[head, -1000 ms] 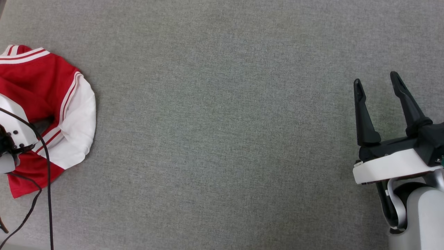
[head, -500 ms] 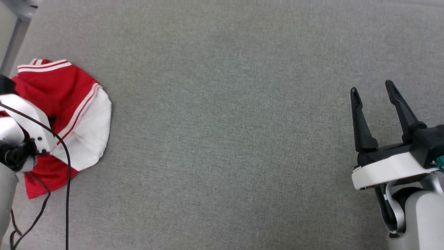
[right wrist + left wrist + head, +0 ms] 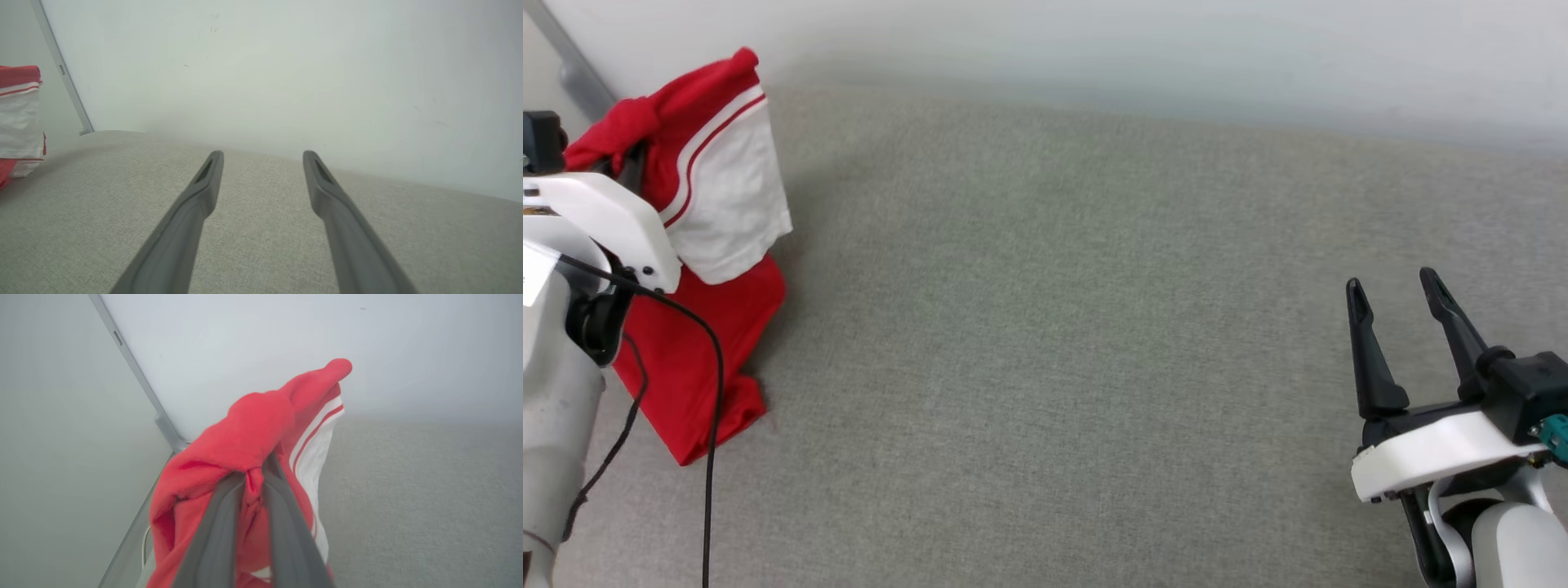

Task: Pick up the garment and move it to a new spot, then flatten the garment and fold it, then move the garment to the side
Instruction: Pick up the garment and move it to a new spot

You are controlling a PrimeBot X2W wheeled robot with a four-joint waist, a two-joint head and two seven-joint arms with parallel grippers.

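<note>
step: first part of task, pick-up and carry; flatten and fold not yet begun
left pincer (image 3: 257,469): narrow, clamped on a bunched red fold of the garment (image 3: 752,302)
right pincer (image 3: 1391,280): wide, nothing between the fingers, hovering well above the worktop (image 3: 1054,327)
garment place: far left end of worktop, close to the pale wall (image 3: 1094,49), hung from left pincer
garment shape: crumpled, white sleeve with stripe trim facing out, red body trailing below; number and lettering hidden
long axis: top to bottom, from the grip point down toward the worktop
lower end: low by the worktop's left edge; touching or just clear, cannot tell
direction from left pincer: directly at and below the fingertips
direction from right pincer: well apart, across to the robot's left
nearer arm: left, already holding; right too far to help for now
open room: bare grey fabric between garment and right pincer, likely drop zone
next move needs: probably a carry rightward toward the middle, hem kept from dragging
risk: single-point grip on a bunched fold, slip possible; black cable (image 3: 712,425) close in front of the cloth, snag possible
</note>
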